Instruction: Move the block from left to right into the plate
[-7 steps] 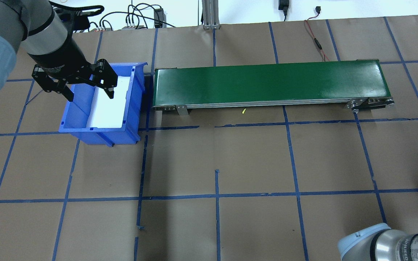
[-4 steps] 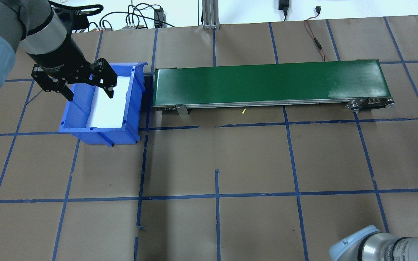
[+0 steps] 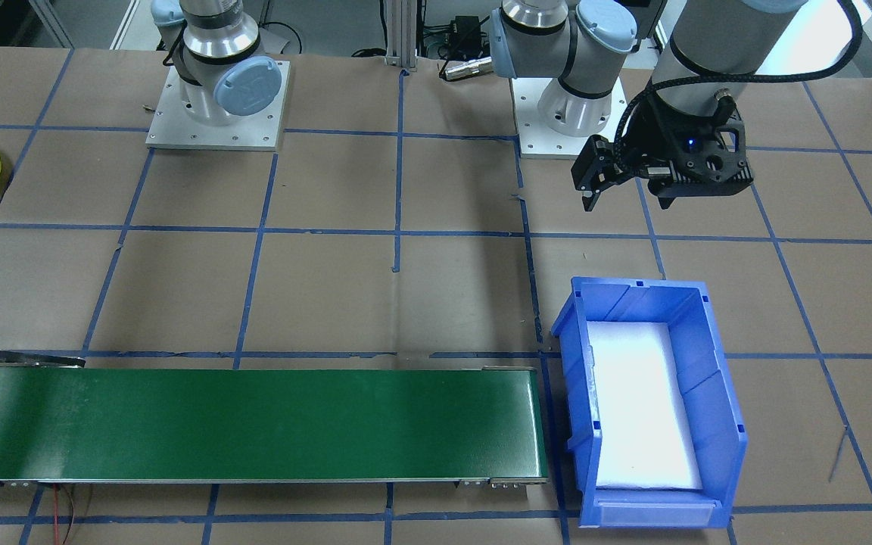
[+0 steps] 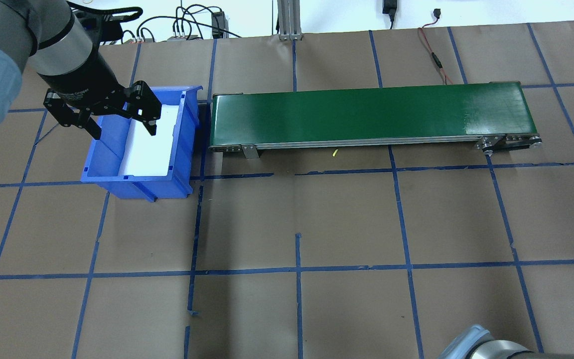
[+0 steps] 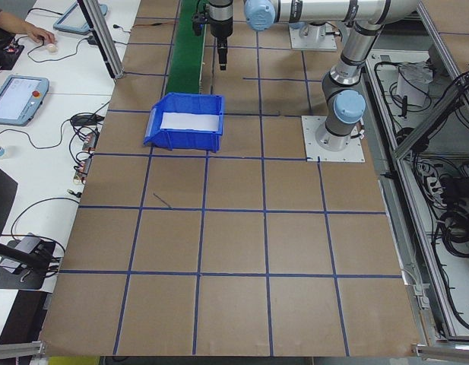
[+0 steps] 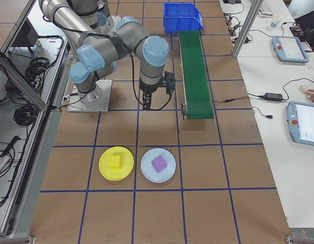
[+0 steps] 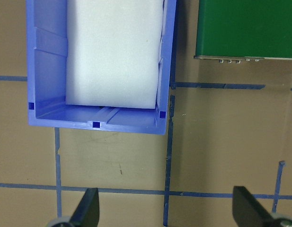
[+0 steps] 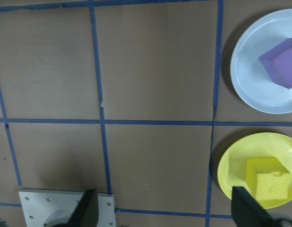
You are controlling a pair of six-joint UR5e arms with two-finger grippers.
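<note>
The yellow foam block is lying in the round yellow plastic plate, apparently delivered; both the left gripper and the right gripper are hanging spread and empty.

Glossy plastic plate, matt paper tabletop

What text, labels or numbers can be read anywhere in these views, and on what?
None can be read for certain.
Left gripper: white print on its black wrist band, too blurred to read.
Tablets on the side table: lit screens, too small to read.
Blue bin, green belt, yellow plate, pale blue plate: no markings visible.
</note>
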